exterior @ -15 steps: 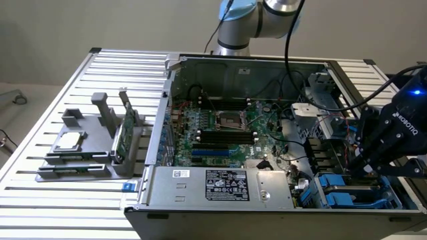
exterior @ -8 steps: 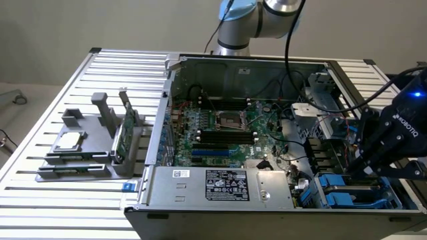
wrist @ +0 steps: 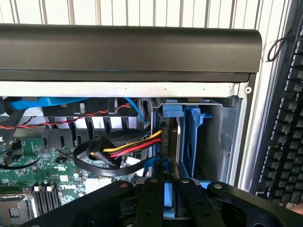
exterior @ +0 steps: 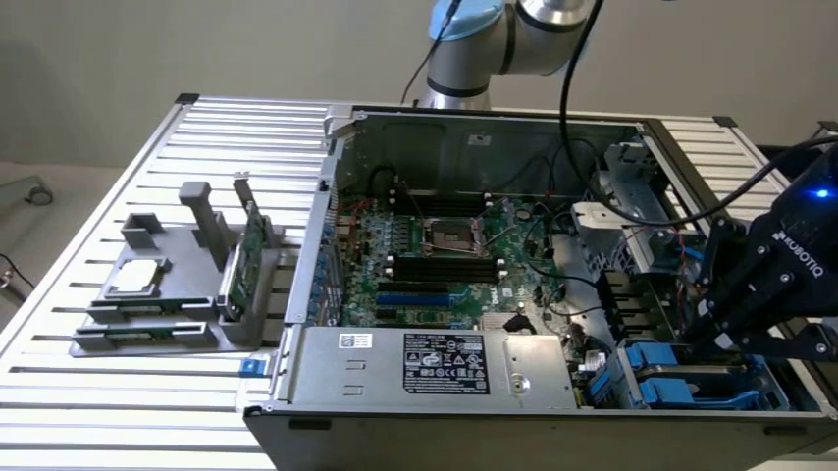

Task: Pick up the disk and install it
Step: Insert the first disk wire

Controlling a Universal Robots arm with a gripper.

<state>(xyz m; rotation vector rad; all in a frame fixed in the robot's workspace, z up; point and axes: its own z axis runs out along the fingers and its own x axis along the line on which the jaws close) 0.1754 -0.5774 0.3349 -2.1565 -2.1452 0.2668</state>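
Exterior view: my gripper reaches down into the open computer case's drive bay at the view's right, fingers narrowed on the blue-framed disk, which stands upright among the blue carriers.

**Gripper down in the drive bay corner**

Open PC case sits on a slatted table. The black gripper is low at the exterior view's right, clamped around the blue-framed disk by the drive bays. Green card stands in a grey holder outside.
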